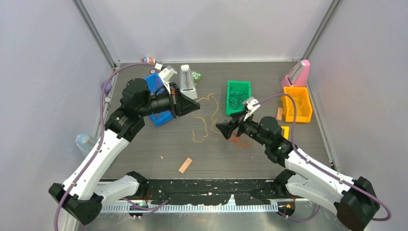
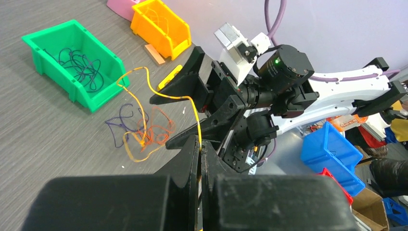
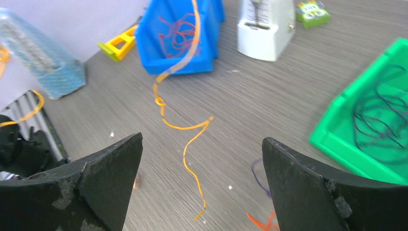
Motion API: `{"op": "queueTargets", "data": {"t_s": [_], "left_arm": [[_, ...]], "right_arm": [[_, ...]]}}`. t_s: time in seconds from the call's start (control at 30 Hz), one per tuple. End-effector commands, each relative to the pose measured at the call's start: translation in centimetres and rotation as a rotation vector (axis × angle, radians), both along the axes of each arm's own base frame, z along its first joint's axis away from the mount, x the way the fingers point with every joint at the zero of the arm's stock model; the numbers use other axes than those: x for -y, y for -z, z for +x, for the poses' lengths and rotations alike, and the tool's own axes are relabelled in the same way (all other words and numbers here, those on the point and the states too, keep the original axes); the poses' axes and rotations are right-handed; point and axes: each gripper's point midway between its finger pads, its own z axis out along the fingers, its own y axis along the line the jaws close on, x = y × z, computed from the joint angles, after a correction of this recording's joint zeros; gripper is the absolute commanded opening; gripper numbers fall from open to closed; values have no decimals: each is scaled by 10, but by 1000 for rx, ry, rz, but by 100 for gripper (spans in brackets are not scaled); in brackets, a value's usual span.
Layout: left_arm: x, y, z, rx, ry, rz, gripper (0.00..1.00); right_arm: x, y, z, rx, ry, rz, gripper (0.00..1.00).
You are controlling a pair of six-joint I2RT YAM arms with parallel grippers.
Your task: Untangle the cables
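Note:
My left gripper [image 1: 196, 107] [image 2: 200, 147] is shut on an orange-yellow cable [image 1: 212, 114] [image 2: 144, 79]. The cable rises from the pinch, arcs over and drops to the table. Its far part lies in a loose tangle [image 2: 144, 134] with a red cable [image 1: 239, 140] and a dark purple one [image 3: 257, 175]. My right gripper [image 1: 223, 129] [image 3: 202, 142] stands wide open well above the table beside that tangle, holding nothing. The orange-yellow cable [image 3: 185, 127] hangs in front of its spread fingers, apart from both.
A green bin [image 1: 230, 86] [image 3: 337, 132] holds dark cables. A blue bin [image 1: 155, 83] [image 3: 207, 53] holds red ones, and an orange bin [image 1: 308, 113] stands at the right. A white metronome [image 1: 187, 82], a pink one [image 1: 298, 73] and a wooden stick [image 1: 185, 165] are nearby.

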Motion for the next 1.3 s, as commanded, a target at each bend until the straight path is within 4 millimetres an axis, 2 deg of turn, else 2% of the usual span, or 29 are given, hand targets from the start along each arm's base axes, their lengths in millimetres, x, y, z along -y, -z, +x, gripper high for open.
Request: {"op": "queueTargets", "data": {"t_s": [0.0, 0.07, 0.13, 0.17, 0.23, 0.33, 0.4, 0.43, 0.47, 0.57, 0.73, 0.77, 0.83, 0.87, 0.9, 0.93, 0.97, 1.0, 1.1, 1.27], "left_arm": [[7, -21, -3, 54, 42, -36, 0], [8, -21, 1, 59, 32, -35, 0], [9, -20, 7, 62, 17, -29, 0], [10, -19, 10, 61, 12, -25, 0], [13, -16, 14, 54, 11, -18, 0], [18, -10, 17, 46, 18, -5, 0], [21, -5, 18, 43, 19, 5, 0], [22, -2, 18, 44, 22, 11, 0], [23, 0, 17, 42, 26, 15, 0], [26, 8, 14, 55, 43, 35, 0], [28, 24, 12, 112, 42, 92, 0], [29, 26, 11, 125, 44, 101, 0], [30, 28, 6, 146, 59, 111, 0], [31, 29, 5, 158, 65, 114, 0], [31, 29, 3, 166, 75, 116, 0], [32, 29, 1, 173, 84, 117, 0], [32, 27, -2, 180, 95, 114, 0], [32, 26, -4, 183, 104, 110, 0], [33, 22, -10, 189, 131, 99, 0], [37, 16, -16, 196, 165, 87, 0]], "right_arm": [[-31, -67, -1, 153, -139, 141, 100], [-30, -71, 8, 143, -104, 142, 95], [-20, -71, 23, 116, -2, 131, 90], [-8, -66, 34, 94, 91, 112, 89], [6, -65, 40, 81, 174, 98, 89], [7, -76, 30, 99, 145, 109, 95], [3, -80, 20, 97, 89, 110, 97], [4, -76, 17, 81, 86, 96, 98], [7, -81, 15, 85, 93, 100, 99], [20, -75, 11, 55, 137, 63, 99], [29, -64, 4, 5, 151, 33, 97], [32, -50, 4, -45, 161, -6, 97], [29, -40, 3, -98, 112, -18, 97], [24, -41, 0, -104, 34, 23, 97], [27, -42, 4, -122, 21, 81, 97], [14, -49, -7, -90, -107, 150, 97], [15, -36, -14, -152, -160, 209, 96], [15, -52, -13, -82, -189, 264, 95], [15, -38, -9, -117, -213, 282, 95], [4, -42, -5, -93, -280, 348, 95]]}}
